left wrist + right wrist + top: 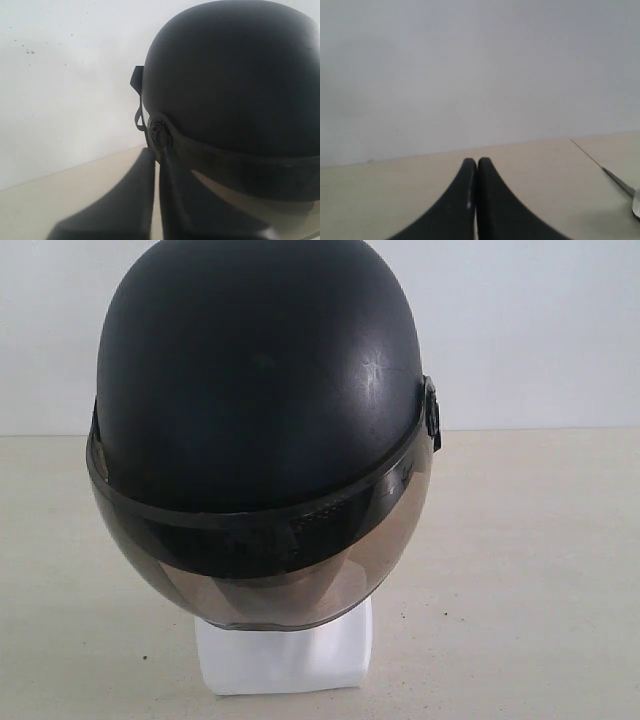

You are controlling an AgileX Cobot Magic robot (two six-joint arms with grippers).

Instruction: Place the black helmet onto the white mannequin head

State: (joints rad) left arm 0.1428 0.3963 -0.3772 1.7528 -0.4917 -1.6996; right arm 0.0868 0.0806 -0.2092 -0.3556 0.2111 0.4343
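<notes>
Matte-black round helmet [260, 370] with smoky tinted visor [270, 585] sits on glossy white plastic mannequin head [285, 655], only neck and base showing, mid beige tabletop [520, 570], away from far edge. Left gripper [157, 152]: black fingers pressed together, empty, tips beside helmet's side pivot [160, 132]; contact unclear. Right gripper [476, 162]: fingers together, empty, over tabletop.

Soft, even light makes the wall [540, 330] and the worktop [520, 570] bright and a little washed out. The black helmet [260, 380] carries only a small dull glare on its crown. In the left wrist view it is nearly a silhouette, and the left gripper [156, 152], close to the lens, is blurred.
</notes>
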